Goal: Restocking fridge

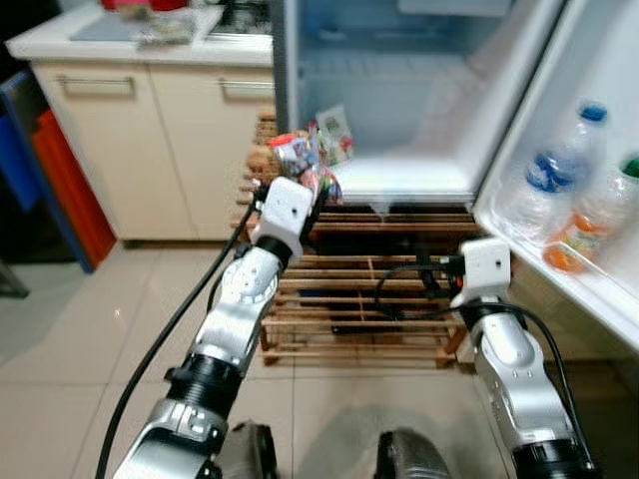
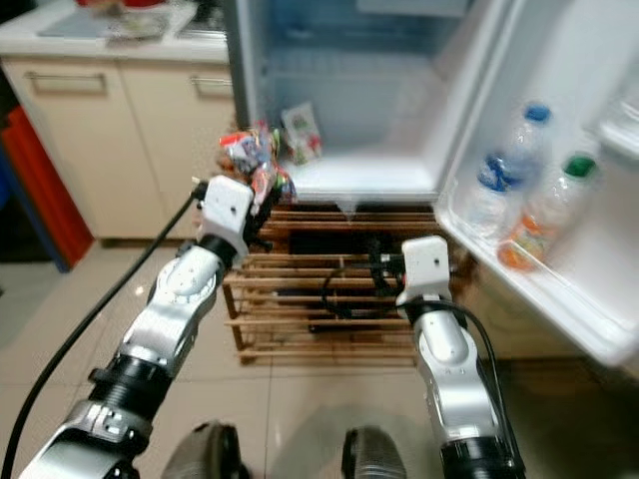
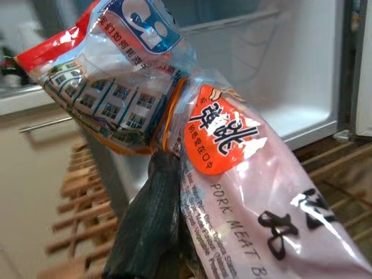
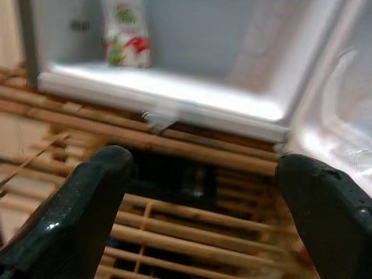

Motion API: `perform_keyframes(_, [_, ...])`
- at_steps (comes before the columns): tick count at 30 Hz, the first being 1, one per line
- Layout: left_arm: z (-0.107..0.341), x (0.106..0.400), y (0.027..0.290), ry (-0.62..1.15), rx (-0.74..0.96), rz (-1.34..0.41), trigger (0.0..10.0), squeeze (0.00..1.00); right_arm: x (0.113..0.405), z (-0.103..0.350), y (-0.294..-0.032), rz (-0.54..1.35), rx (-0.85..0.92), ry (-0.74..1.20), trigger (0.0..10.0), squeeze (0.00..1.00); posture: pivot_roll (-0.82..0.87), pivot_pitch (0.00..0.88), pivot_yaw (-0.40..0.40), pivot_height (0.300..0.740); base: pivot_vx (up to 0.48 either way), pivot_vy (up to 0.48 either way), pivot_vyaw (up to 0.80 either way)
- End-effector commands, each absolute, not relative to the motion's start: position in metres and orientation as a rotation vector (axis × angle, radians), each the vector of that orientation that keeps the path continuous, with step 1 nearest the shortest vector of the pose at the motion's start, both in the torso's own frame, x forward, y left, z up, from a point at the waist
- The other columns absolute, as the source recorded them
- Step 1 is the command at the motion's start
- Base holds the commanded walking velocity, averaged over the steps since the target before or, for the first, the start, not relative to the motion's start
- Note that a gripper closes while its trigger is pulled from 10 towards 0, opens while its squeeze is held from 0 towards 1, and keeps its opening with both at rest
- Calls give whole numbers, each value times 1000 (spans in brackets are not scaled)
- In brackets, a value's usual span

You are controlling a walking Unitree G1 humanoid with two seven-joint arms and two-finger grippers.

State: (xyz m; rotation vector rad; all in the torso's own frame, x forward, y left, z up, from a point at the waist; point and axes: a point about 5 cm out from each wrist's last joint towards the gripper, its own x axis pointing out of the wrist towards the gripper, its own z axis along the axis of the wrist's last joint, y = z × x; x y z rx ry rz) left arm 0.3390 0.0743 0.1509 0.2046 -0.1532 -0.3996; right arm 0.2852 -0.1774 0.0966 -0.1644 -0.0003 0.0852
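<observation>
My left gripper [image 1: 305, 180] is shut on a clear plastic packet of pork meatballs [image 3: 244, 168] with a red, orange and blue label. It holds the packet [image 1: 300, 160] up at the left front corner of the open fridge [image 1: 399, 110], just outside the bottom shelf [image 1: 419, 180]. A small green and white packet [image 1: 334, 135] leans on that shelf inside. My right gripper [image 4: 197, 197] is open and empty, low in front of the wooden rack [image 1: 369, 289] under the fridge.
The fridge door [image 1: 589, 150] stands open on the right, with bottles [image 1: 544, 185] in its shelf. Cream kitchen cabinets [image 1: 150, 150] with a worktop stand to the left. A red and blue object [image 1: 60, 180] leans at far left. Tiled floor lies below.
</observation>
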Motion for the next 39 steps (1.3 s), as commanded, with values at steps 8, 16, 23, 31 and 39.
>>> perform_keyframes(8, [155, 340, 74, -175, 188, -436, 10000, 0, 289, 104, -173, 89, -171, -50, 10000, 0, -146, 0, 16, 630, 171, 319, 0])
perform_keyframes(16, [157, 340, 73, -194, 213, -449, 10000, 0, 289, 104, -171, 99, -178, -59, 10000, 0, -144, 0, 12, 630, 278, 392, 0])
perform_keyframes(23, [158, 341, 71, -203, 222, -466, 10000, 0, 290, 103, -172, 95, -170, -51, 10000, 0, -146, 0, 8, 630, 299, 374, -404])
perform_keyframes(31, [161, 339, 65, -226, 231, -528, 10000, 0, 290, 104, -169, 95, -160, -57, 10000, 0, -140, 0, -6, 630, 435, 73, -685])
perform_keyframes(39, [161, 335, 55, -236, 240, -620, 10000, 0, 292, 106, -170, 82, -157, -69, 10000, 0, -145, 0, 3, 630, 480, 0, -660])
